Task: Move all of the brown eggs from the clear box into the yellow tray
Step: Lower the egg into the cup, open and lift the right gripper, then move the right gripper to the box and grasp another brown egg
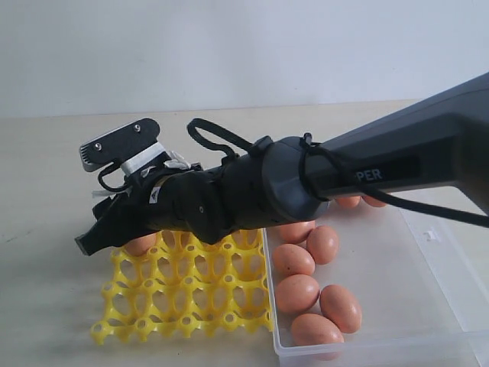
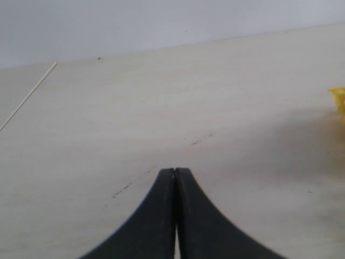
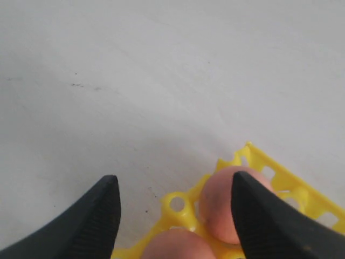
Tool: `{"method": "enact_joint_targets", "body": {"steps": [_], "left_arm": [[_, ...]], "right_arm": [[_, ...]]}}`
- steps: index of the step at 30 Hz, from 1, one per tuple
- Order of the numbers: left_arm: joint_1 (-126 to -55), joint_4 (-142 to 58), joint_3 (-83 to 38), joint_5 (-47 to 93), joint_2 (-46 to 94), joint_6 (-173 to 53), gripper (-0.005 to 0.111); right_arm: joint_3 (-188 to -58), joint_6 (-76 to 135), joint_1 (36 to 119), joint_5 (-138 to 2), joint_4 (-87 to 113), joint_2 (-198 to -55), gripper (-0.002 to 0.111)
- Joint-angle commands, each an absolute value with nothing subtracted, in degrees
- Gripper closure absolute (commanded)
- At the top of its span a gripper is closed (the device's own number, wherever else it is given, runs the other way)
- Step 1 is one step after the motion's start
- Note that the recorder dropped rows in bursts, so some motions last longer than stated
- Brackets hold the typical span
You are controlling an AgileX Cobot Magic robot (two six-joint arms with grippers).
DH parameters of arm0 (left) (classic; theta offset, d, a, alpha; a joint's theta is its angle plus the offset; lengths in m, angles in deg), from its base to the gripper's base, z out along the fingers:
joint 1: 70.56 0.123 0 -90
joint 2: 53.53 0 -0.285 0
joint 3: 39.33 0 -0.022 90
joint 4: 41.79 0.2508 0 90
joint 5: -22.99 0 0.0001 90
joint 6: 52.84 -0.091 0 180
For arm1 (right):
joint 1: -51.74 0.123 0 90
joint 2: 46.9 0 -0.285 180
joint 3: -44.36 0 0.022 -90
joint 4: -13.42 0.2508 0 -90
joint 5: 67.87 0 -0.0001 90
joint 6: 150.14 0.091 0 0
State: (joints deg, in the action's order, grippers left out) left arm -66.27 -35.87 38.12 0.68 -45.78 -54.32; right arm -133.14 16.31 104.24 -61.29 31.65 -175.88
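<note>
the right claw (image 3: 175, 182) hangs with jaws wide apart, gripping nothing, over the upper left corner of the yellow tray (image 1: 114, 290) in the exterior view. two brown eggs (image 3: 223, 202) sit in cups there. other eggs lie in the clear box (image 1: 397, 294) at lower right. the left claw (image 2: 175, 174) is pressed closed above the desk (image 2: 161, 108).

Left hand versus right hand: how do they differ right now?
The left hand is shut, over the table. The right hand is open, over a corner of the yellow tray, with two brown eggs seated there. Both have black tapered fingers.
</note>
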Motion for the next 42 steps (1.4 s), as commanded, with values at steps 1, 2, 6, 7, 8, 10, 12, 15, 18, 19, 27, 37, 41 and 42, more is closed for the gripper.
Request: {"method": "enact_joint_targets", "body": {"steps": [1,2,6,7,8,10,12,15,18,19,27,37,41,42], "left_arm": [[-66.56,-35.9,37.89,1.2,-45.74,-54.18,0.107],[-66.56,-35.9,37.89,1.2,-45.74,-54.18,0.107],[-66.56,-35.9,37.89,1.2,-45.74,-54.18,0.107],[-66.56,-35.9,37.89,1.2,-45.74,-54.18,0.107],[-66.56,-35.9,37.89,1.2,-45.74,-54.18,0.107],[-66.56,-35.9,37.89,1.2,-45.74,-54.18,0.107],[-66.56,-35.9,37.89,1.2,-45.74,-54.18,0.107],[-66.56,-35.9,37.89,1.2,-45.74,-54.18,0.107],[-66.56,-35.9,37.89,1.2,-45.74,-54.18,0.107],[-66.56,-35.9,37.89,1.2,-45.74,-54.18,0.107],[-66.56,-35.9,37.89,1.2,-45.74,-54.18,0.107],[-66.56,-35.9,37.89,1.2,-45.74,-54.18,0.107],[-66.56,-35.9,37.89,1.2,-45.74,-54.18,0.107],[-66.56,-35.9,37.89,1.2,-45.74,-54.18,0.107]], "right_arm": [[-133.63,16.4,103.97,-61.0,31.47,-175.82,0.049],[-133.63,16.4,103.97,-61.76,31.47,-175.32,0.049],[-133.63,15.76,103.97,-66.58,31.47,-171.6,0.051],[-133.63,14.96,103.97,-68.45,31.47,-170.12,0.053],[-133.63,13.95,103.93,-70.65,31.47,-168.45,0.055],[-133.63,12.59,103.53,-75.83,30.73,-164.76,0.067],[-133.42,11.96,103.39,-80.57,29.77,-161.5,0.085],[-131.09,11.84,102.86,-85.61,26.98,-154.66,0.108],[-127.46,11.84,100.93,-85.91,26.35,-148.98,0.108],[-125.87,12.52,99.72,-85.91,26.35,-147.1,0.108],[-118.62,21.45,87.09,-89.85,26.35,-144.67,0.102],[-117.51,23.7,80.98,-102.62,26.12,-152.73,0.053],[-117.51,23.89,80.98,-106.95,25.83,-154.3,0.043],[-117.51,23.89,80.98,-108.19,25.32,-154.41,0.043]]}}
